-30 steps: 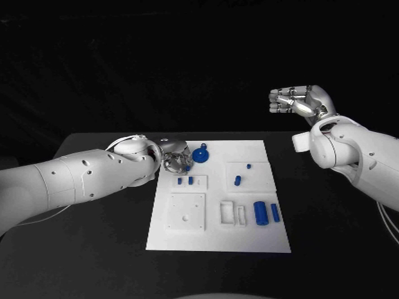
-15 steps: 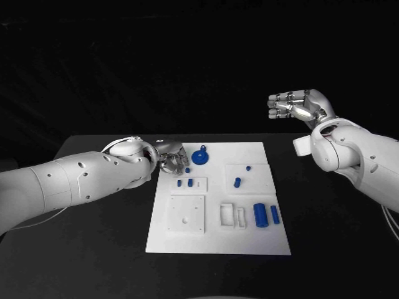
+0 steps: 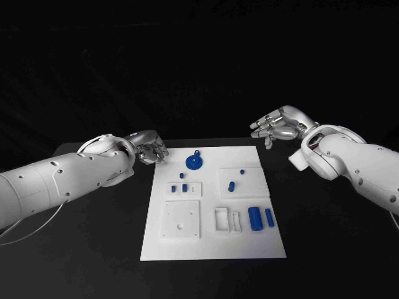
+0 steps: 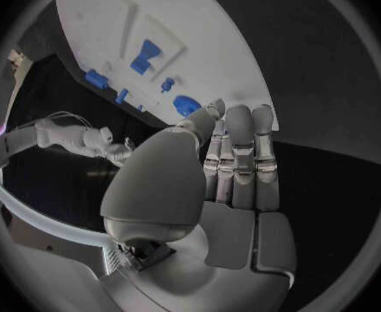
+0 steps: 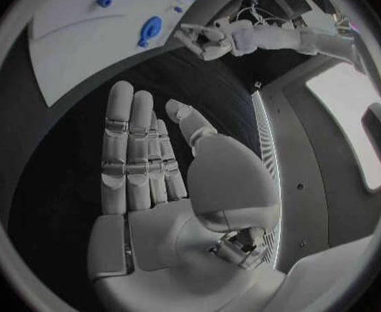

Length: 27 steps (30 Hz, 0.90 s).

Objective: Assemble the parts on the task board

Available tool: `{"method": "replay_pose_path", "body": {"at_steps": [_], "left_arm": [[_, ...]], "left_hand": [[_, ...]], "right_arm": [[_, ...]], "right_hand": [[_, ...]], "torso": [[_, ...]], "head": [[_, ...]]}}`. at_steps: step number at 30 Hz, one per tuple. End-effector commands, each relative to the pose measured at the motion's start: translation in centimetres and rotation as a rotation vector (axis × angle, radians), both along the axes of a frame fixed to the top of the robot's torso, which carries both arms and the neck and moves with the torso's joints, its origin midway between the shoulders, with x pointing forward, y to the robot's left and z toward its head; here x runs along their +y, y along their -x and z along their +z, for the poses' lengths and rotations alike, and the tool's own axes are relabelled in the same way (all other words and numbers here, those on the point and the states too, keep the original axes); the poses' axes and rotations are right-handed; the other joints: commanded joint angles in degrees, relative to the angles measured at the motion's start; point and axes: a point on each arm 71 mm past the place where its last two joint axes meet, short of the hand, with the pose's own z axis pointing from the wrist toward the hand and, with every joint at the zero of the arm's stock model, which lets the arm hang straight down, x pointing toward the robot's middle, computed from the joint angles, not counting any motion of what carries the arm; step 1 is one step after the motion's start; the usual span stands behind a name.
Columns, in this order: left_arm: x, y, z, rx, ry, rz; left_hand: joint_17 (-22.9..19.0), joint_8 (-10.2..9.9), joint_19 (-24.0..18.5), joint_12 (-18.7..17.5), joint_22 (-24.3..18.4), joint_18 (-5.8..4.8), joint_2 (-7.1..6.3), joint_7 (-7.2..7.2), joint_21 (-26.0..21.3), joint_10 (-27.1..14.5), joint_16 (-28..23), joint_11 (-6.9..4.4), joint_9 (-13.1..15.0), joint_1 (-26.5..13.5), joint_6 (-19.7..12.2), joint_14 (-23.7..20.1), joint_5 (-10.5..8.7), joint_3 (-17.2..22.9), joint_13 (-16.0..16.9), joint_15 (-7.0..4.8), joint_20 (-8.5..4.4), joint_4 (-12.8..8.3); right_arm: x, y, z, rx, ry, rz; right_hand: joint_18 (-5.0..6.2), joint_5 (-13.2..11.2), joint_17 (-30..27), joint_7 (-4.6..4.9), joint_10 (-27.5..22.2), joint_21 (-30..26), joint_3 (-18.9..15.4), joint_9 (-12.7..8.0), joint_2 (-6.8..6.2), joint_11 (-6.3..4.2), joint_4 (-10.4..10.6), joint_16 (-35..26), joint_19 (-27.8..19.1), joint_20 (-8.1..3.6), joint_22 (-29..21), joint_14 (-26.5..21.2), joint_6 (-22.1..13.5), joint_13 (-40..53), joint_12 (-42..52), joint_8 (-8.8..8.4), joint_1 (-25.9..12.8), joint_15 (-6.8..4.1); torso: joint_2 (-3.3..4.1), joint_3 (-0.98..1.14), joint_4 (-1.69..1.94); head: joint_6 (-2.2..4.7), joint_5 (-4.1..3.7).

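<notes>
The left hand (image 3: 148,149) hovers over the black bench (image 3: 91,249) just off the far left corner of the white board (image 3: 209,243), released and holding nothing, its fingers (image 4: 241,152) laid straight and side by side in the left wrist view. Its white arm reaches in low from the near left. The right hand (image 3: 278,126) hangs higher, beyond the board's far right corner, also released; the right wrist view shows a flat palm with fingers (image 5: 128,145) extended together, thumb set apart. Its arm bends in from the right edge.

Between the two hands lies the board, flat on the bench, with the blue parts on it. A round blue disc with a small tab (image 3: 193,163) sits nearest the left hand, apart from it, at the board's far end. Two short blue pegs (image 3: 178,186) stand side by side in a small raised tile just behind a larger white square plate (image 3: 181,219). A small blue pin (image 3: 230,185) rests on another tile toward the right. Two blue cylinders (image 3: 262,218), one thicker than the other, lie side by side near the board's right edge, beside a white rectangular frame (image 3: 227,219).
</notes>
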Motion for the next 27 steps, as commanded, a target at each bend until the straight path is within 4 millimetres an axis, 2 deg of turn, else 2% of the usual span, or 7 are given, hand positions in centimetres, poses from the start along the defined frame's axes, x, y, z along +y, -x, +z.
{"method": "replay_pose_path", "body": {"at_steps": [1,4,7,12,17,21,27], "left_arm": [[1.1,-0.5,1.8,-0.033,0.339,0.112],[1.8,-0.4,3.0,-0.02,0.531,0.167],[2.0,-0.2,3.6,-0.005,0.631,0.185],[1.6,0.7,4.5,0.034,0.77,0.182],[1.0,1.5,4.8,0.064,0.843,0.165],[0.5,2.1,5.0,0.074,0.877,0.148],[0.3,2.5,5.1,0.078,0.905,0.139]], "left_hand": [[-1.69,-0.23,-1.27,0.29,-0.05,-0.39,0.7,0.05,-2.08,0.65,-4.76,-0.28,-0.04,-0.33,0.58,-0.71,-0.1,-0.95,0.09,0.07,-0.05,0.15],[-3.62,-0.23,-2.58,0.29,-1.96,-1.22,1.15,0.12,-5.63,0.18,-11.02,-0.12,-0.05,-1.13,0.5,-1.86,-0.27,-2.06,0.09,0.54,0.26,0.76],[-5.8,-0.18,-3.75,0.34,-4.29,-1.53,1.27,0.33,-8.91,-1.04,-17.03,0.47,-0.02,-1.78,0.31,-2.61,-0.3,-2.6,0.09,1.3,0.93,1.39],[-11.76,-0.2,-7.17,0.21,-11.06,-1.96,1.05,0.66,-17.18,-4.53,-34.22,1.97,-0.03,-2.36,-0.12,-5.33,-0.2,-2.7,-0.02,4.15,3.56,2.44],[-12.27,-0.25,-9.47,0.16,-19.78,-1.64,1.07,0.84,-21.65,-5.98,-49.24,2.74,-0.05,-1.87,-0.61,-4.66,0.22,-2.67,-0.02,6.47,6.1,2.79],[-12.5,-0.22,-11.37,0.15,-25.46,-1.56,1.04,0.79,-21.83,-6.42,-51.57,2.94,-0.03,-1.94,-0.75,-7.98,0.28,-2.64,-0.03,7.86,7.48,2.89],[-12.7,-0.22,-11.23,0.2,-34.1,-0.71,1.11,0.65,-21.72,-7.64,-51.49,3.12,-0.03,-1.72,-1.18,-11.74,0.39,-2.95,-0.02,8.63,8.77,2.63]], "right_arm": [[0.4,0.4,-0.9,0.001,0.262,0.032],[0.8,0.9,-1.2,-0.022,0.362,0.025],[1.2,1.2,-1.3,-0.043,0.42,0.019],[2.5,2.0,-1.7,-0.079,0.532,0.013],[3.6,2.6,-2.4,-0.101,0.61,0.018],[4.4,3.1,-3.1,-0.118,0.655,0.028],[5.5,3.7,-4.1,-0.137,0.69,0.043]], "right_hand": [[0.28,-0.19,8.74,-0.24,-0.25,4.8,1.97,0.1,-0.39,-0.06,0.09,5.7,-0.53,-0.5,4.23,-1.38,0.45,0.06,-0.32,0.01,-1.13,-0.34],[1.06,-1.92,14.64,-0.39,-1.02,10.57,3.93,0.16,-0.65,0.18,0.26,9.36,-2.39,-0.37,9.81,-1.54,0.68,0.05,-0.27,0.1,-1.67,-0.3],[1.59,-3.44,16.41,-0.43,-1.65,12.75,5.28,0.2,-0.89,0.28,0.28,10.54,-3.12,-0.25,12.18,-1.38,0.8,0.01,-0.37,0.07,-1.73,-0.2],[2.22,-7.39,17.82,-0.35,-3.1,15.32,9.26,0.18,-2.3,0.6,0.59,11.44,-3.72,0.08,15.51,-1.11,0.82,-0.04,-0.41,0.07,-2.49,0.05],[2.34,-9.42,18.03,-0.28,-3.79,15.95,10.65,0.12,-3.68,0.78,1.32,11.5,-3.74,0.17,17.01,-0.66,0.52,-0.06,-0.46,0.08,-3.06,0.16],[2.34,-10.47,18.09,-0.2,-4.13,15.71,12.07,0.1,-5.17,0.96,2.62,11.3,-3.68,0.3,18.38,-0.51,0.25,-0.04,-0.44,0.13,-2.93,0.23],[2.34,-11.07,18.05,0.07,-4.59,15.57,12.55,0.09,-6.92,1.11,3.69,11.15,-3.16,0.37,20.08,-0.34,-0.8,-0.04,-0.45,0.09,-2.56,0.37]], "torso": [[-0.08,-0.06,0.05],[-0.11,-0.04,0.09],[-0.07,-0.07,0.07],[-0.13,-0.16,0.09],[-0.22,-0.38,0.18],[-0.12,-0.38,0.23],[-0.08,-0.28,0.27]], "head": [[0.18,-0.44],[0.38,-0.84],[0.52,-0.72],[0.65,-0.74],[0.55,-0.74],[0.7,-0.66],[0.53,-0.61]]}}
